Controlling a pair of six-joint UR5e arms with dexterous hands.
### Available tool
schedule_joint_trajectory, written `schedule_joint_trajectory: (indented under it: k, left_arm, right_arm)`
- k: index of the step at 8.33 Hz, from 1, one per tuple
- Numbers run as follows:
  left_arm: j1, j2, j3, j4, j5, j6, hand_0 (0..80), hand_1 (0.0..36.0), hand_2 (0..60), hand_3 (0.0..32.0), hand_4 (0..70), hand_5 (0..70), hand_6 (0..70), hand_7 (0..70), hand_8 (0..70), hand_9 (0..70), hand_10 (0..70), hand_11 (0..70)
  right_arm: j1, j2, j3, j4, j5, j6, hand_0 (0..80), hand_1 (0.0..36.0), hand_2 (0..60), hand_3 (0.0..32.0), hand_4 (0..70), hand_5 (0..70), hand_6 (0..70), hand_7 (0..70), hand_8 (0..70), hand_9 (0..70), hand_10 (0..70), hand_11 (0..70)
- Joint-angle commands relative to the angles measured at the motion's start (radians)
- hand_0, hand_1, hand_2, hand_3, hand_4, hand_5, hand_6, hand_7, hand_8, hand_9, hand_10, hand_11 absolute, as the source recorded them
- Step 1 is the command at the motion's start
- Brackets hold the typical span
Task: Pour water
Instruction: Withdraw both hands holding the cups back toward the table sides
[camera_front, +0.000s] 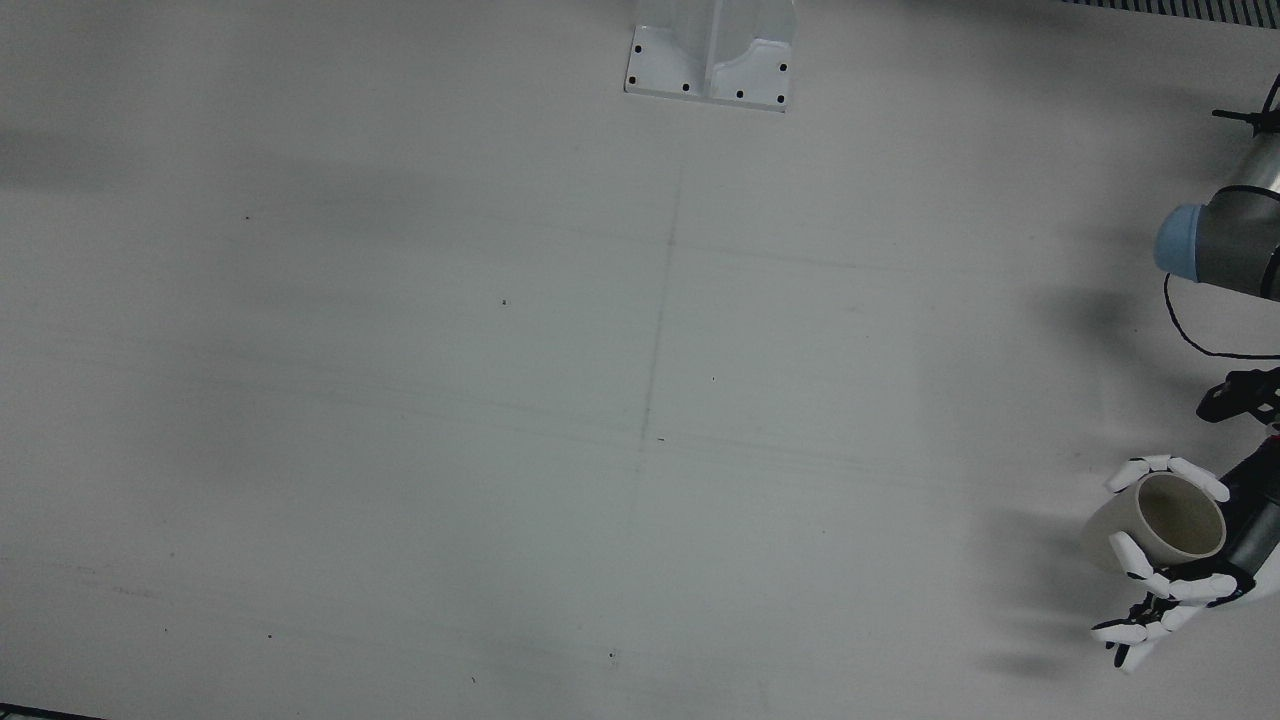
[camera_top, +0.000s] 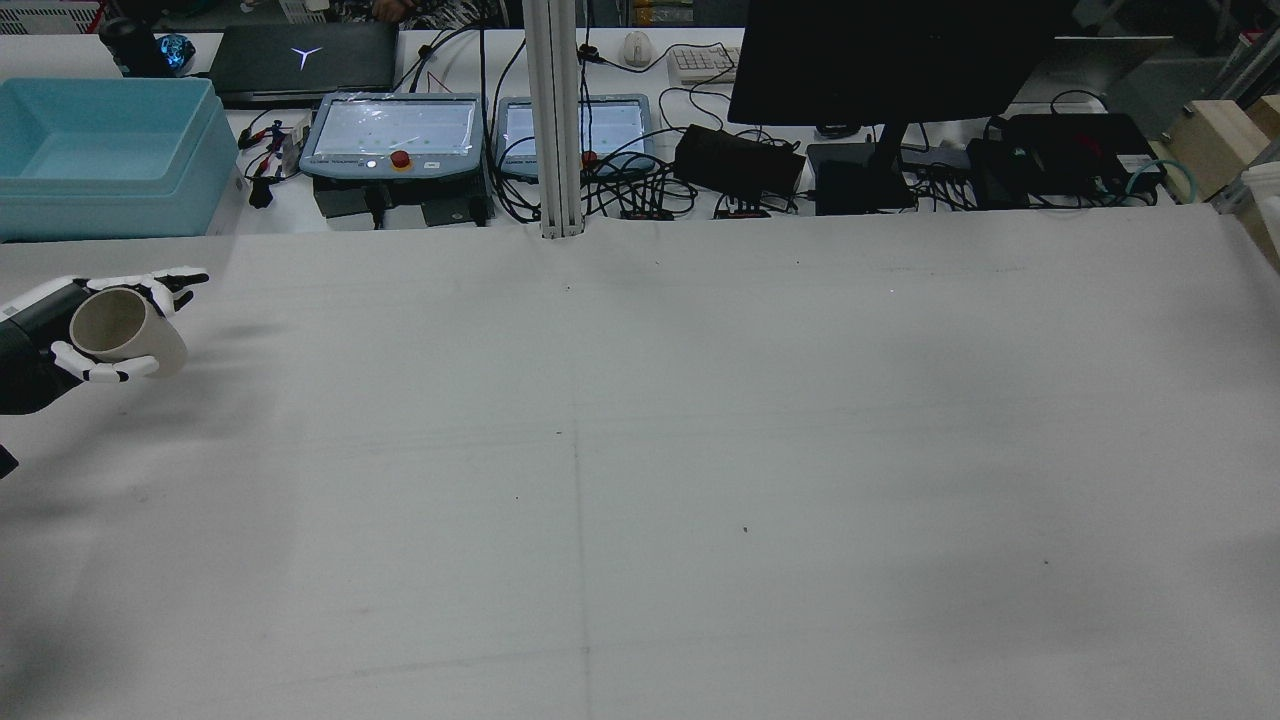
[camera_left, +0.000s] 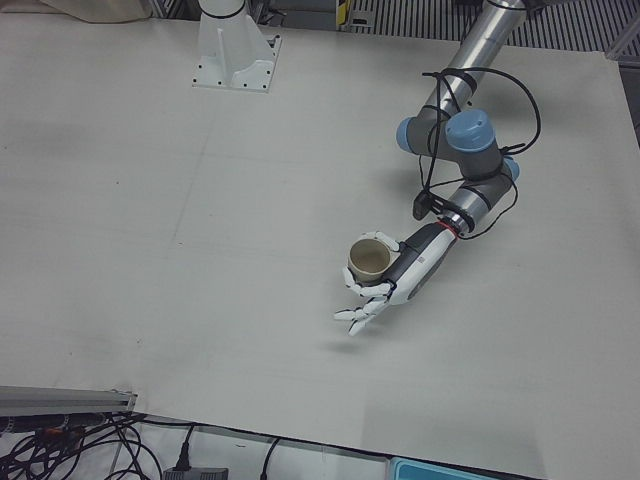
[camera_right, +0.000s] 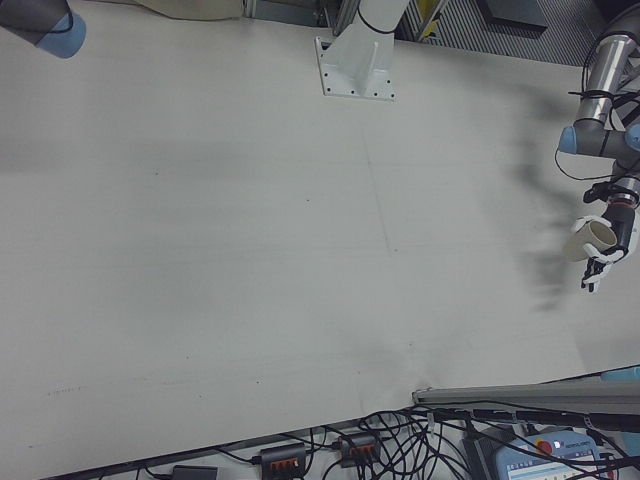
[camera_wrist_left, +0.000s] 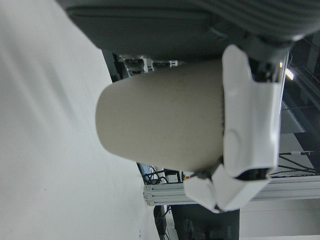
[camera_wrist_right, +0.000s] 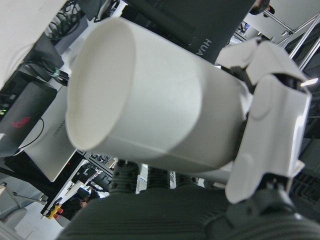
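A beige cup (camera_front: 1165, 520) (camera_top: 125, 330) (camera_left: 372, 258) (camera_right: 598, 236) hangs just above the table near its left edge, and my left hand (camera_front: 1175, 585) (camera_top: 35, 330) (camera_left: 405, 272) is shut on it from the side. White fingers (camera_wrist_left: 250, 120) wrap its wall (camera_wrist_left: 160, 120). The mouth faces up, slightly tilted, and the inside looks dry. In the right hand view a white cup (camera_wrist_right: 145, 100) lies in my right hand, with fingers (camera_wrist_right: 275, 130) closed on it. No fixed view shows that hand; only a right arm joint (camera_right: 45, 25) appears at a corner.
A white pedestal base (camera_front: 710, 60) is bolted at the table's robot side. Beyond the far edge stand a teal bin (camera_top: 100, 150), two teach pendants (camera_top: 390, 135), a dark monitor (camera_top: 890, 60) and cables. The table surface (camera_front: 640, 400) is bare white.
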Motion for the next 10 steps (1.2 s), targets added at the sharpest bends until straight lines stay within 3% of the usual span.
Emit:
schedule_joint_trajectory:
  k: [1,3,4,6,8,9,10]
  left_arm:
    - [-0.039,0.056,0.040,-0.076,0.000,-0.003,58.7,36.0,60.0,0.0,70.0,70.0,11.0,20.8,3.9,5.6,4.6,8.4]
    - [-0.048,0.092,0.103,-0.144,-0.001,0.000,58.6,36.0,60.0,0.0,70.0,70.0,10.8,20.5,3.9,5.5,4.6,8.3]
    - [-0.047,0.092,0.160,-0.185,-0.001,0.009,58.1,36.0,60.0,0.0,70.0,70.0,10.7,20.7,4.0,5.6,4.5,8.2]
    - [-0.044,0.092,0.221,-0.227,-0.003,0.016,56.5,36.0,60.0,0.0,70.0,70.0,10.4,20.0,4.1,5.4,4.5,8.0]
    - [-0.041,0.092,0.258,-0.248,-0.003,0.038,55.3,36.0,60.0,0.0,70.0,70.0,10.4,19.7,4.2,5.5,4.6,7.9]
    - [-0.039,0.087,0.287,-0.265,-0.004,0.058,55.0,36.0,60.0,0.0,70.0,70.0,10.5,19.9,4.4,5.5,4.6,7.9]
    - [-0.037,0.078,0.332,-0.294,-0.004,0.071,54.3,36.0,60.0,0.0,70.0,70.0,10.7,20.1,4.5,5.7,4.7,8.1]
  right_arm:
    - [-0.037,0.093,-0.392,0.297,0.001,0.012,63.9,34.7,60.0,0.0,12.4,70.0,61.4,64.2,58.9,70.0,66.0,70.0]
    - [-0.094,0.180,-0.507,0.330,0.024,0.009,62.6,33.4,60.0,0.0,13.3,70.0,62.7,64.5,60.9,70.0,66.7,70.0]
    - [-0.137,0.186,-0.515,0.354,0.065,0.007,60.1,30.1,60.0,0.0,14.9,70.0,65.9,65.0,65.7,70.0,69.9,70.0]
    - [-0.195,0.188,-0.515,0.354,0.134,0.001,60.5,29.3,59.8,0.0,15.0,70.0,65.1,64.8,66.1,70.0,68.4,70.0]
    - [-0.194,0.179,-0.506,0.354,0.136,0.010,67.1,30.6,48.5,0.0,14.5,70.0,60.7,62.4,60.7,70.0,64.9,70.0]
    - [-0.192,0.171,-0.505,0.354,0.127,0.024,72.8,28.9,23.4,0.0,17.0,61.2,45.6,51.4,40.4,53.4,47.8,69.9]
    - [-0.188,0.165,-0.503,0.354,0.125,0.053,57.3,17.2,1.4,0.0,12.9,46.0,28.9,36.3,25.5,29.4,25.0,37.8]
